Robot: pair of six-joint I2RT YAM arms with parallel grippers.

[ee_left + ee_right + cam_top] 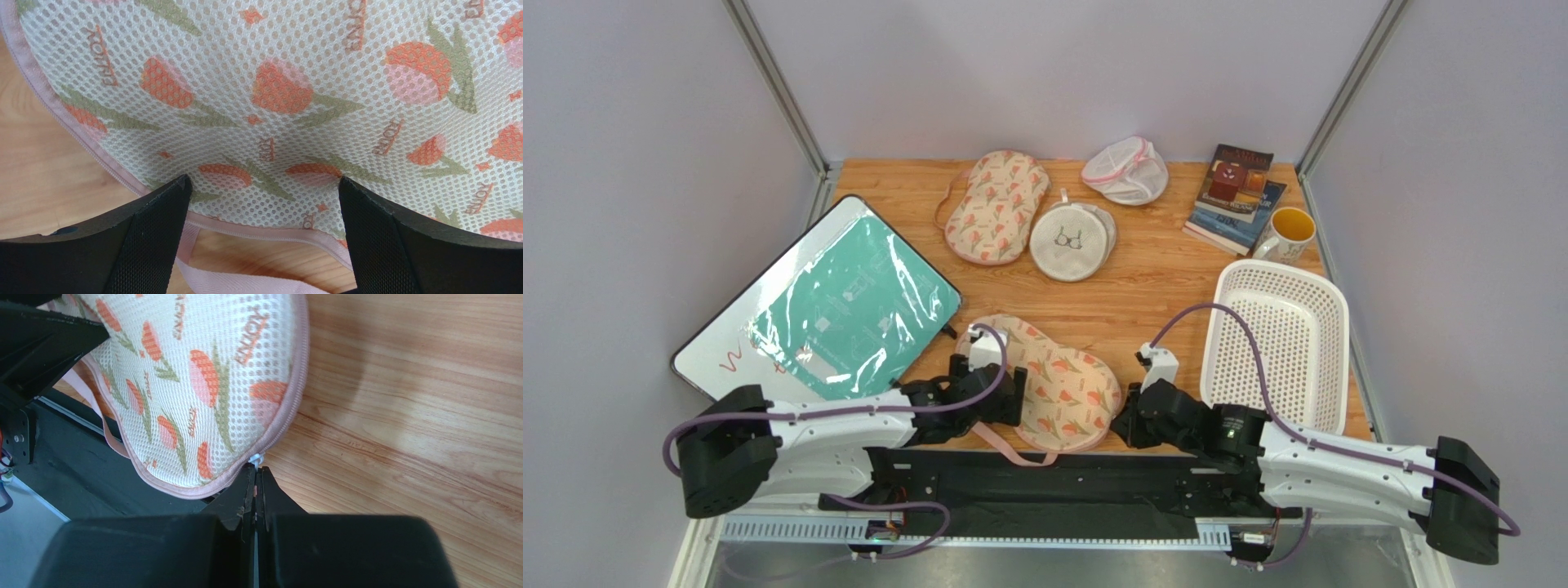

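Left fingers (141,245) are sitting wide open astride the edge of the tulip mesh bag (294,92), right fingers (236,508) are pinching fully closed on its zipper pull (256,459) over the surface (399,416).

Colours in front of you
Your cream mesh pouch (294,92) carries orange-pink tulips, green leaves and pink piping; the wooden table (417,386) is honey-brown.

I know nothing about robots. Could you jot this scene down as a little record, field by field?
Left gripper: open, straddling the edge of the tulip mesh bag
Right gripper: shut, seemingly pinching the bag's zipper pull
Surface: wooden table
Right side: white basket, yellow mug, books
Left side: whiteboard under a teal sheet
Far side: second tulip bag, round white bag, small netted bag
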